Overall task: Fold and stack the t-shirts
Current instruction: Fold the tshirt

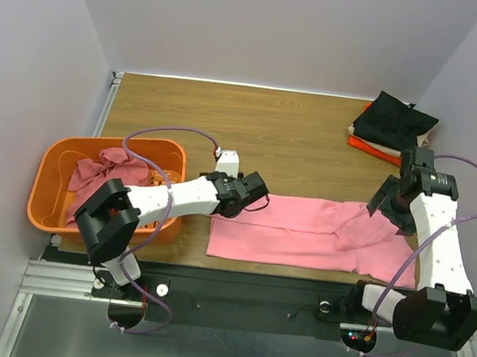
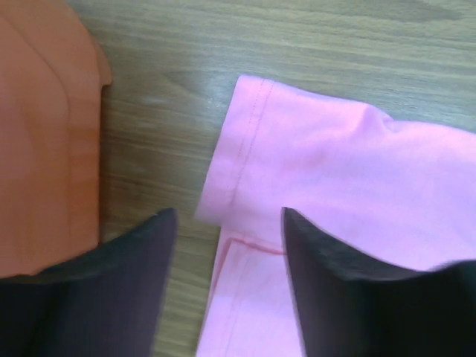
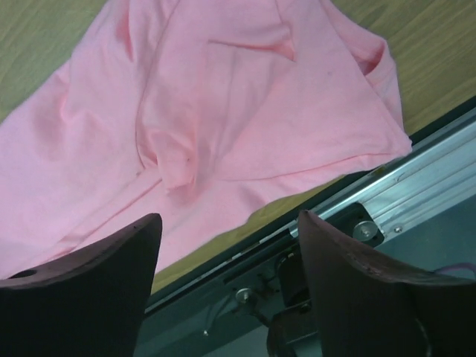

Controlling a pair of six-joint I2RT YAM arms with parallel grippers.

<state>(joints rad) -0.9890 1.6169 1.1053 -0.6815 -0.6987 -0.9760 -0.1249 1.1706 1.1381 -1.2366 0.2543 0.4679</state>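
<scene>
The light pink t-shirt lies folded into a long strip along the near edge of the bench, between the two arms. The left claw is at its left end, jaws spread wide, gripping nothing. The right claw stands wide over the rumpled right end, also empty. A darker rose shirt sits crumpled in the orange basket at the left. A black shirt tops a red-orange one in the far right corner.
</scene>
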